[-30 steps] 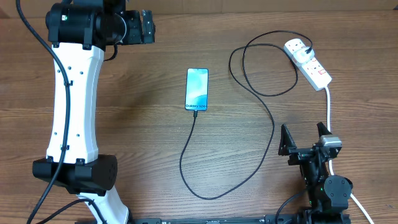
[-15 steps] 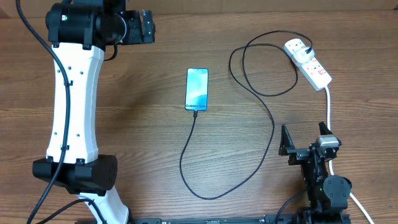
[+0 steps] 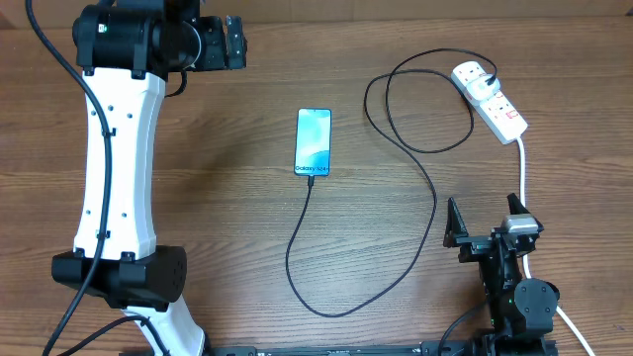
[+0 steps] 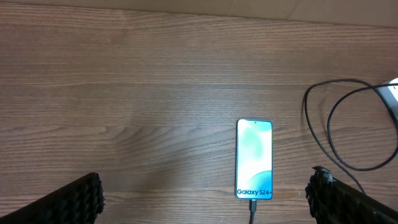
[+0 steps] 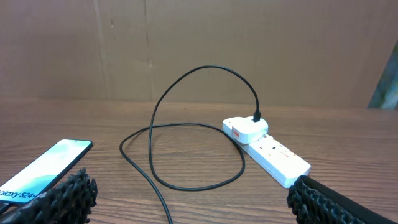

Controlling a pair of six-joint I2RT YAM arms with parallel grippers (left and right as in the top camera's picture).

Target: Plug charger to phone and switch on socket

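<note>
The phone [image 3: 313,141] lies flat mid-table, screen lit, with "Galaxy S24+" text; it also shows in the left wrist view [image 4: 254,158] and the right wrist view [image 5: 43,169]. The charger cable [image 3: 431,203] runs in loops from its connector in the phone's bottom port [image 4: 253,204] to a plug seated in the white socket strip [image 3: 492,100], also seen in the right wrist view [image 5: 267,150]. My left gripper [image 3: 233,42] is open and empty at the far left, above the table. My right gripper [image 3: 485,222] is open and empty near the front right.
The strip's thick white cord [image 3: 522,173] runs down toward the right arm's base. Brown cardboard walls [image 5: 199,43] stand behind the table. The white left arm [image 3: 119,168] spans the table's left side.
Nothing has moved since a second ago.
</note>
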